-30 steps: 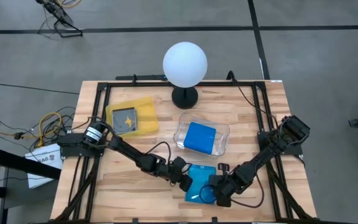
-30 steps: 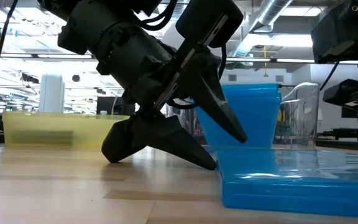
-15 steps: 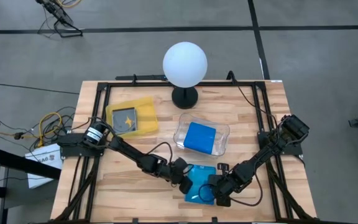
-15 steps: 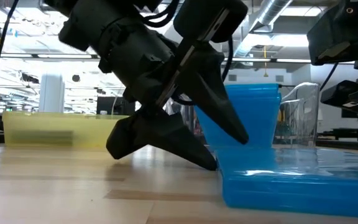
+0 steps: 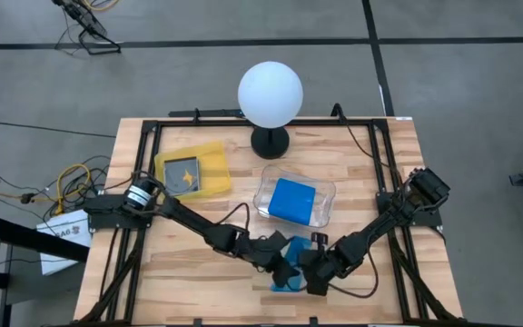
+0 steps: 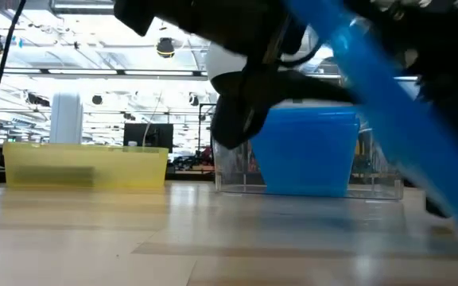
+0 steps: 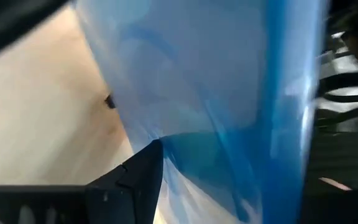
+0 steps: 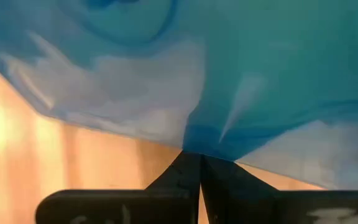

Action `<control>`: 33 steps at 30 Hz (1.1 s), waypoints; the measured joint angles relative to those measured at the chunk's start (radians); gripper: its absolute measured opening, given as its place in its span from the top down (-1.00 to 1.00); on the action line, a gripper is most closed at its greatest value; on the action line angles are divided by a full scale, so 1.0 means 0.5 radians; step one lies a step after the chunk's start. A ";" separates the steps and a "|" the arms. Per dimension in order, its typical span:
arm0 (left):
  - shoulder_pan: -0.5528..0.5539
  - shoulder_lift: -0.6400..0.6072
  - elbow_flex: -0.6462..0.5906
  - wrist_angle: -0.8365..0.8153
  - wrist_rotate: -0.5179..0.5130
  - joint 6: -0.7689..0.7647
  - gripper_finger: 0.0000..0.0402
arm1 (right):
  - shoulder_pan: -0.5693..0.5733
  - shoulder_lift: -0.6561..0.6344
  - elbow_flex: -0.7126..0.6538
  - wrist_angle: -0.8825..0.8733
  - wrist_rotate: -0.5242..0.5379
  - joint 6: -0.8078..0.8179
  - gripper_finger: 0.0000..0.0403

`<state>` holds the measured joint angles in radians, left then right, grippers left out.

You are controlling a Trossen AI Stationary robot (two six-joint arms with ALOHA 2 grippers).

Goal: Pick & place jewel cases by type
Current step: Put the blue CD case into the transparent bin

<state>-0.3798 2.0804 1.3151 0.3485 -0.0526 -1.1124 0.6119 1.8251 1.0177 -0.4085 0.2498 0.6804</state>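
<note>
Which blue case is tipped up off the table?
The blue jewel case at the table's front edge, between the left gripper and right gripper. It slants steeply in the low view. The other blue case lies flat inside the clear tray.

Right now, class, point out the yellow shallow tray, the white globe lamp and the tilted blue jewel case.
yellow shallow tray [image 5: 214, 151]: high view, rim.
white globe lamp [image 5: 270, 93]: high view, globe.
tilted blue jewel case [image 6: 388, 111]: low view, edge.

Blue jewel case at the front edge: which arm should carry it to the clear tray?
Probably left. The left end effector grips the tilted blue jewel case, already lifted off the table. The right end effector, shut, only sits under its edge. The clear tray lies just beyond.
</note>
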 joint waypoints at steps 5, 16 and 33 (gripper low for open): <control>0.000 -0.008 0.008 -0.157 -0.009 -0.016 0.13 | -0.002 -0.001 -0.003 -0.002 -0.012 0.000 1.00; 0.002 -0.007 0.005 -0.382 0.058 0.034 0.69 | 0.001 -0.006 0.000 0.004 -0.069 0.000 1.00; -0.006 -0.028 0.002 -0.606 0.181 0.222 0.96 | 0.041 -0.033 0.004 -0.003 -0.330 0.004 1.00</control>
<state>-0.3826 2.0665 1.3164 0.0457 0.0381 -1.0014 0.6325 1.8085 1.0199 -0.4099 0.0846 0.6822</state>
